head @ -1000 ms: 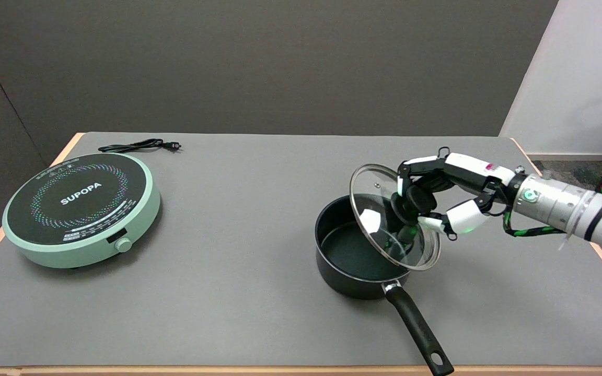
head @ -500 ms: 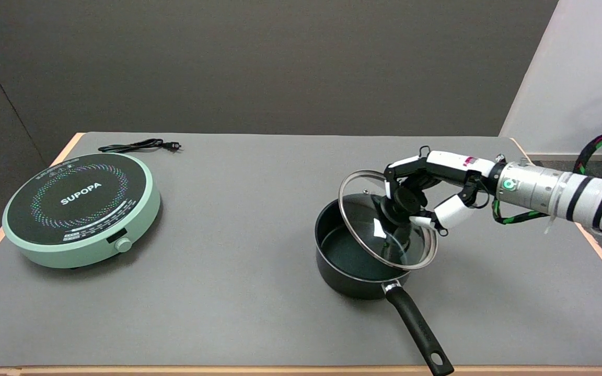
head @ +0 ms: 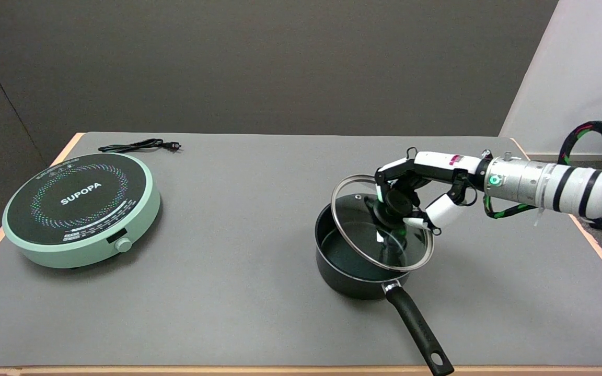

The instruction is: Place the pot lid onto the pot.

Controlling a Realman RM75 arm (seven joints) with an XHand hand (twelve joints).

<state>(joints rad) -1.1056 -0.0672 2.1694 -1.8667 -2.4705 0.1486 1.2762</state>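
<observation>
A black pot point(head: 343, 261) stands on the grey table right of centre, its long black handle point(head: 418, 331) pointing toward the near edge. Above it hangs a glass pot lid point(head: 363, 235) with a metal rim, tilted, its left edge raised and its lower right edge near the pot's rim. My right hand point(head: 418, 190) reaches in from the right and grips the lid's black knob point(head: 395, 201) between its fingers. Whether the lid touches the pot I cannot tell.
A mint-green SUPOPA induction cooker point(head: 79, 209) sits at the table's left, with its black power cord point(head: 139, 146) coiled behind it. The table's orange edge point(head: 601, 261) runs close under my right arm.
My right hand has carried the lid leftward and down over the pot, and the lid has tipped flatter. The pot and the cooker have stayed put.
</observation>
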